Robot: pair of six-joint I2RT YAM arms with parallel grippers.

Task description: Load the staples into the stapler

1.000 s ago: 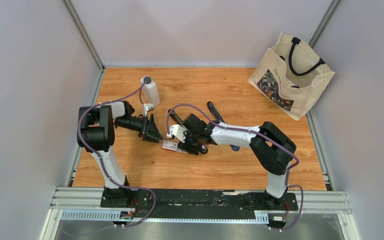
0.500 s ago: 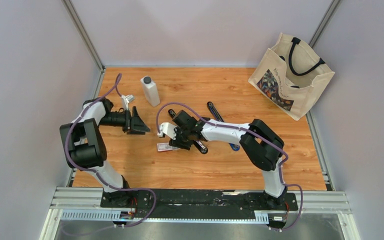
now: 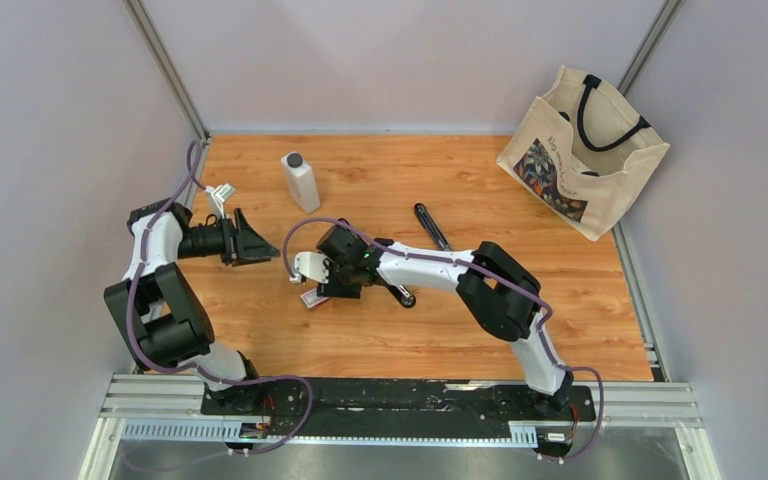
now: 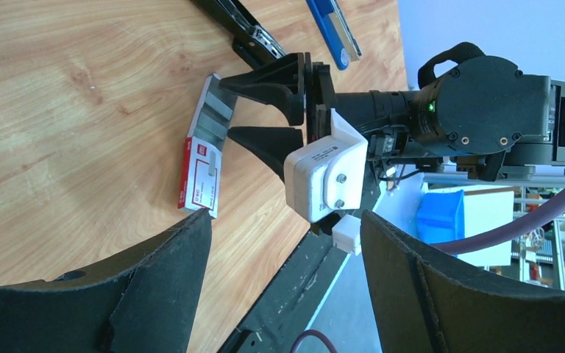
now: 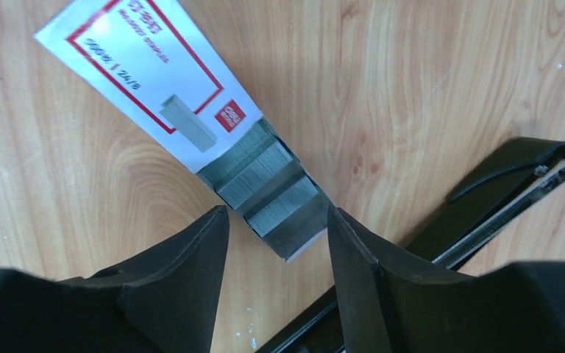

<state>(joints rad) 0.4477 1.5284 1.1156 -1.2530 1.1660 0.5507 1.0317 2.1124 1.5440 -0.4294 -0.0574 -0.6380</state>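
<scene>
The box (image 3: 311, 298) lay flat on the surface (image 3: 410, 340), left of centre. Its tray (image 5: 279, 195) stuck partly out of the end that faced the right hand (image 3: 322, 290), and the tray's end sat between that hand's fingers (image 5: 191, 257). The stapler (image 5: 500, 187) lay just right of the tray, under the right arm. The left hand (image 3: 245, 238) hung left of the box and behind it, well apart from it. A bottle (image 3: 301, 182) stood upright behind both hands. A bar (image 3: 430, 226) lay behind the right arm near the centre. A bag (image 3: 582, 150) stood in the back right corner.
</scene>
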